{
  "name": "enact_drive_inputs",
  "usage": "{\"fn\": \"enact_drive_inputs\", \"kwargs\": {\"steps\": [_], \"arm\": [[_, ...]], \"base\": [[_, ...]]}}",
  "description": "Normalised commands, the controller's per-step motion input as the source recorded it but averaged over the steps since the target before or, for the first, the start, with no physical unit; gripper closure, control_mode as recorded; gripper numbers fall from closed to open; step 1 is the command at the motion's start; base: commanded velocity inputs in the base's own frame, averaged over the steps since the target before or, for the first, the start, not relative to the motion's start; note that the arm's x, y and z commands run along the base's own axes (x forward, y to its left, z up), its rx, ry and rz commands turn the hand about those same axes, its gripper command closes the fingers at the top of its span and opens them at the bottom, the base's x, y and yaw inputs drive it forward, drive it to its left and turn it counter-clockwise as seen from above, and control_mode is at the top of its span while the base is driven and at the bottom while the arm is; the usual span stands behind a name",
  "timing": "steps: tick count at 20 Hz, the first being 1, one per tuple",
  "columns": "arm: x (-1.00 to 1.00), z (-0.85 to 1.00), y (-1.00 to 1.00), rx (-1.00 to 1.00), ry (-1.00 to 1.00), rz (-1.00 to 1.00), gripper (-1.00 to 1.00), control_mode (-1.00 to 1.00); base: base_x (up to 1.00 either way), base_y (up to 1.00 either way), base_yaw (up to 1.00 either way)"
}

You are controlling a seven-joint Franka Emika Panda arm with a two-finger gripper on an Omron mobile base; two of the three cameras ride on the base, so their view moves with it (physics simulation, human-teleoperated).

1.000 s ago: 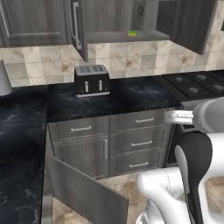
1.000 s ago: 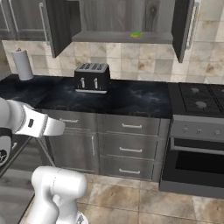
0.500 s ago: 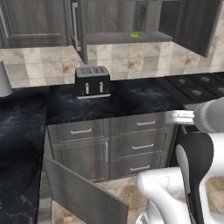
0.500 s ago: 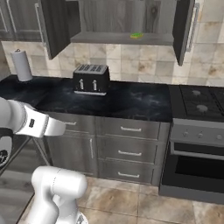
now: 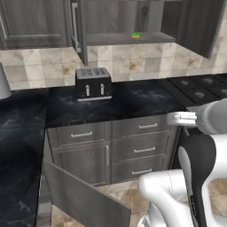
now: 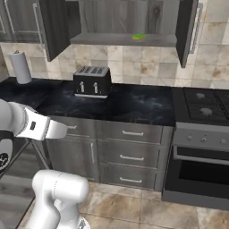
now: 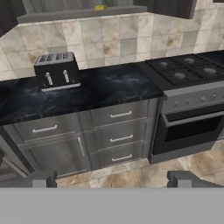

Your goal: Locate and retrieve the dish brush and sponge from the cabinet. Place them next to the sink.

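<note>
My tool [image 7: 109, 179] hangs wide open with nothing between its 2 finger tips, well back from the desk [image 7: 113, 85] and pointed at the lower drawers [image 7: 120, 136]. The cabinet [image 5: 133, 20] is dark grey wood grain, with both doors swung out. On its bottom shelf, near the front edge, lies the sponge [image 5: 136, 34], a tiny flat block, green on top with a yellow layer; I see it as well from the right base view [image 6: 138, 36] and from my hand [image 7: 100, 7]. A black toaster [image 5: 92, 83] stands on the desk below, to the left of the sponge. A stove [image 6: 203, 103] sits to the right
</note>
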Motion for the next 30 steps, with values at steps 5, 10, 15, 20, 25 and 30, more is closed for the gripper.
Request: {"fn": "enact_drive_inputs", "kwargs": {"steps": [5, 10, 15, 20, 25, 30], "arm": [[0.0, 0.0, 0.0, 0.0, 0.0, 0.0, -1.0, 1.0], [0.0, 0.0, 0.0, 0.0, 0.0, 0.0, -1.0, 1.0], [0.0, 0.0, 0.0, 0.0, 0.0, 0.0, -1.0, 1.0], [0.0, 0.0, 0.0, 0.0, 0.0, 0.0, -1.0, 1.0], [0.0, 0.0, 0.0, 0.0, 0.0, 0.0, -1.0, 1.0], [0.0, 0.0, 0.0, 0.0, 0.0, 0.0, -1.0, 1.0]], "base": [[-0.48, 0.1, 0.0], [-0.36, -0.07, 0.0], [0.03, -0.27, 0.0], [0.34, -0.13, 0.04], [0.08, -0.43, 0.09], [-0.17, -0.55, 0.09]]}}
